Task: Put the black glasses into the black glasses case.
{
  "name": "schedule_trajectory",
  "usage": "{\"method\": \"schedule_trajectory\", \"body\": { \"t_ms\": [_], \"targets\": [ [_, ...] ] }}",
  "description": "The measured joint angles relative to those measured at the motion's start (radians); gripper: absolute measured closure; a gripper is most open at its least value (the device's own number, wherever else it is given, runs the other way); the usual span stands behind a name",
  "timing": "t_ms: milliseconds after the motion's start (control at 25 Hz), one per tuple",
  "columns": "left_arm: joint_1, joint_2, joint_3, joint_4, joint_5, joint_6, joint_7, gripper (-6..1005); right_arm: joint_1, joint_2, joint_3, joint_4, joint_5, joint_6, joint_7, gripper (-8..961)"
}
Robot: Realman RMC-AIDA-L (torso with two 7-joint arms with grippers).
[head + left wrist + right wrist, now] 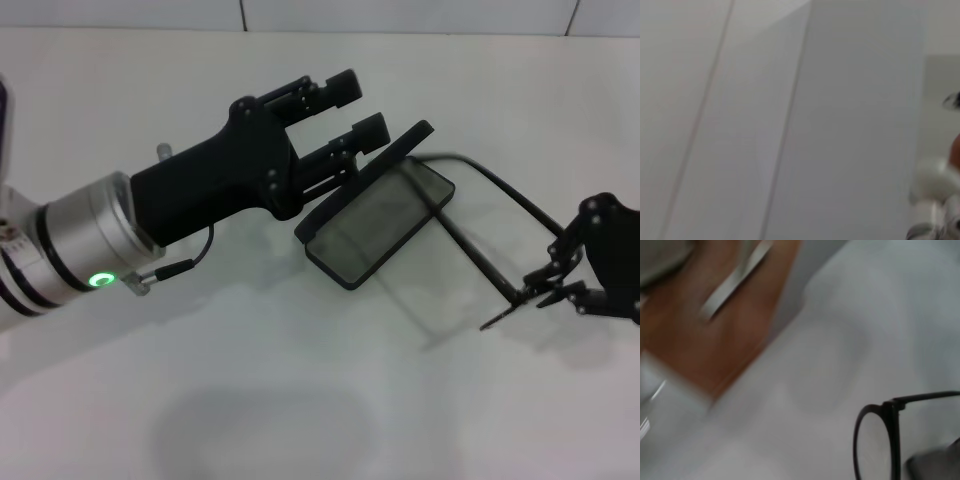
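While lid stands open, clear of spread left tool (345,112), right tool (545,290) apparently clamped on black glasses (500,235) beside black glasses case (385,225).

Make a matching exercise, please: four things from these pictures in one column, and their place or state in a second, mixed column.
Things:
1. left gripper
2. right gripper
3. black glasses case
4. black glasses

Places or states:
A. lies open on the white table
B. held at the frame, temple arms reaching toward the case
C. fingers spread, clear of the raised lid
D. at the right edge, closed on the frame

Pairs: 1-C, 2-D, 3-A, 4-B

Left arm (90,250): silver cylinder, green ring light, thin cable; both pincers matte black.
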Motion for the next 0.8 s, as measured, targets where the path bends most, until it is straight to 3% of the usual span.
{"method": "schedule_trajectory", "body": {
  "t_ms": [200, 360, 600, 800],
  "targets": [
    [-0.062, 0.020, 0.001, 0.000, 0.024, 0.091, -0.082, 437, -0.127, 0.001, 0.121, 0.197, 0.295, 0.002, -0.209, 836],
    [-0.132, 0.024, 0.001, 0.003, 0.063, 0.121, -0.169, 437, -0.202, 0.001, 0.135, 0.368, 0.468, 0.032, -0.387, 836],
    [-0.229, 0.022, 0.000, -0.002, 0.128, 0.117, -0.290, 437, -0.193, 0.001, 0.135, 0.601, 0.584, 0.058, -0.570, 836],
    [-0.280, 0.013, 0.000, 0.007, 0.179, 0.121, -0.341, 437, -0.185, 0.001, 0.136, 0.639, 0.584, 0.073, -0.591, 836]
  ]
}}
